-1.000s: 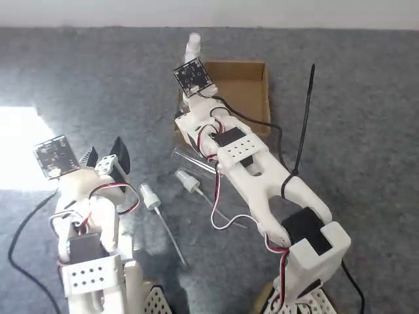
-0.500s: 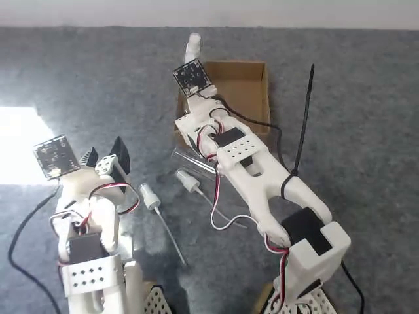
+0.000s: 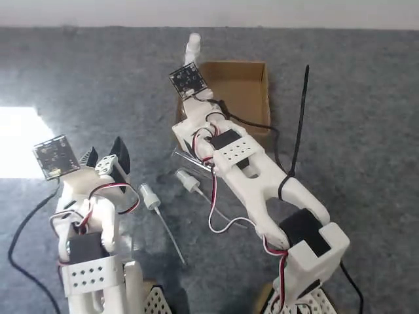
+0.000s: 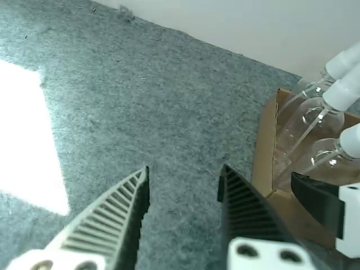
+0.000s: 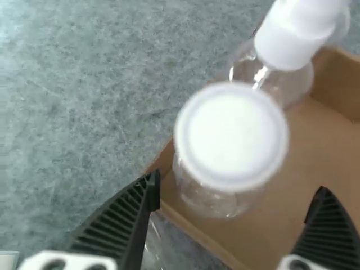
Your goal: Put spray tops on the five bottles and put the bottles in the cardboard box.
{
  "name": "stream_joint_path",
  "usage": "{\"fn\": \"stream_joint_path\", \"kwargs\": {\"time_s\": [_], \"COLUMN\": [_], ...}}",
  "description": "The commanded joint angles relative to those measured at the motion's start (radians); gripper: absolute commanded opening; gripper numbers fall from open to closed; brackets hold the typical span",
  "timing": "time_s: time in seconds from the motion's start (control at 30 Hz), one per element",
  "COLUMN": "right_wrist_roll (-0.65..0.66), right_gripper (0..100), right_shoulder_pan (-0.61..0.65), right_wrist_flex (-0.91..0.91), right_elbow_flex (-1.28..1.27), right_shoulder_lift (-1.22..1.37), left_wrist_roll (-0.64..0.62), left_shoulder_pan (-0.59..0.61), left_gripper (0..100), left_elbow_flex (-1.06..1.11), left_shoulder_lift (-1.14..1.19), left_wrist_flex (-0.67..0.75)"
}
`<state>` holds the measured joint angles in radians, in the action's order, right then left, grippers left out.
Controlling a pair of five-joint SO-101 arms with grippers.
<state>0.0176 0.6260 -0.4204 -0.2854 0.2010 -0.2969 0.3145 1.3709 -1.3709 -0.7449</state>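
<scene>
A grey, speckled tabletop (image 3: pixel 353 91) spreads across the whole scene, its surface rough and felt-like. A bright white patch of light (image 3: pixel 16 144) lies on it at the left edge. Along its far edge runs a pale wall (image 3: pixel 275 12).

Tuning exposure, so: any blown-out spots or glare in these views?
High view: blown-out white light patch on the table beside the left gripper. Left wrist view: same patch, pure white. Right wrist view: white bottle tops washed out, small glints on the clear plastic.
</scene>
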Motion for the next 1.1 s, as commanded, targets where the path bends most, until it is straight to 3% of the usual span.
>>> {"fn": "stream_joint_path", "kwargs": {"time_s": [0.0,1.07], "right_wrist_roll": [-0.008,-0.003], "right_gripper": [36.5,36.2], "right_shoulder_pan": [0.012,0.005], "right_wrist_flex": [-0.041,-0.516], "right_elbow_flex": [0.055,0.055], "right_shoulder_lift": [-0.088,-0.427], "left_wrist_roll": [-0.011,-0.011], "left_shoulder_pan": [0.000,0.005], "left_gripper": [19,19], "left_elbow_flex": [-0.007,-0.007], "left_shoulder_lift": [-0.012,-0.012], "left_wrist_flex": [0.034,0.034]}}
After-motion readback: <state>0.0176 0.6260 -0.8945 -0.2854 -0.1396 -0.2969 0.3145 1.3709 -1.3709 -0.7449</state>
